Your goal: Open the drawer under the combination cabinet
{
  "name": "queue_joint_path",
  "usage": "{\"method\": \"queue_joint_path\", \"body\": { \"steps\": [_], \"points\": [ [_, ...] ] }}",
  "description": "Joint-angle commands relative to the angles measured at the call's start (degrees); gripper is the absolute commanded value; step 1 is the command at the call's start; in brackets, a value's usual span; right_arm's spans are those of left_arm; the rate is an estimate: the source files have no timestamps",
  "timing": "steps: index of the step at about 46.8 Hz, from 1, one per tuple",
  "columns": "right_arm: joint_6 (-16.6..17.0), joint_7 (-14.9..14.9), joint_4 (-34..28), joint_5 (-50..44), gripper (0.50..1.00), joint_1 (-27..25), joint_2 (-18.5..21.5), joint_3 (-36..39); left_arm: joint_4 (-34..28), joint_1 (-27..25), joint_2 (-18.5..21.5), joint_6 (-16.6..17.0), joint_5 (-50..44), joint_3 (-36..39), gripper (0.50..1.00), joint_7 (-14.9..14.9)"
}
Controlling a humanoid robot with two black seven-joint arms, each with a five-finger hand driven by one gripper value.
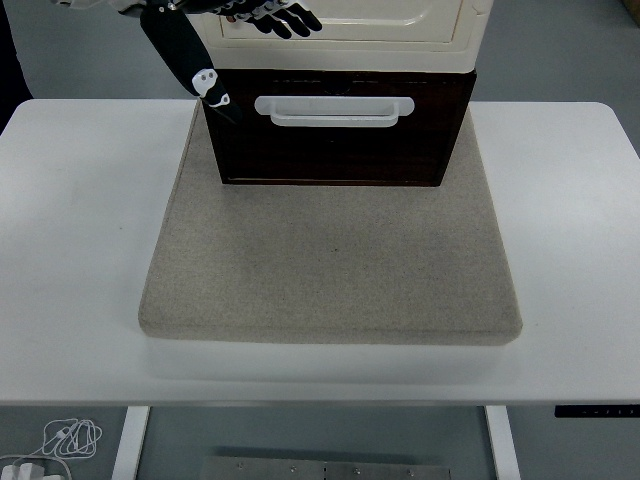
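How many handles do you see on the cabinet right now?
1 for certain: the white handle across the dark drawer front, untouched. The cream door above may carry another, but the left hand covers that spot.

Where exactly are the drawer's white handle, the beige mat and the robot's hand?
white handle (334,110), head view, middle of the bar.
beige mat (335,265), head view, bare centre in front of the drawer.
left hand (215,35), head view, palm near the cabinet's upper left corner.
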Motion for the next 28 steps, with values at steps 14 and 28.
{"method": "queue_joint_path", "body": {
  "steps": [14,28],
  "points": [
    [0.0,0.0,0.0,0.0,0.926,0.0,0.0,0.0,0.62,-2.18,-4.99,-0.01,-0.97,6.48,1.0,7.82],
    [0.0,0.0,0.0,0.0,0.926,0.0,0.0,0.0,5.54,-3.67,-11.05,0.97,-1.33,9.99,1.0,11.34]
  ]
}}
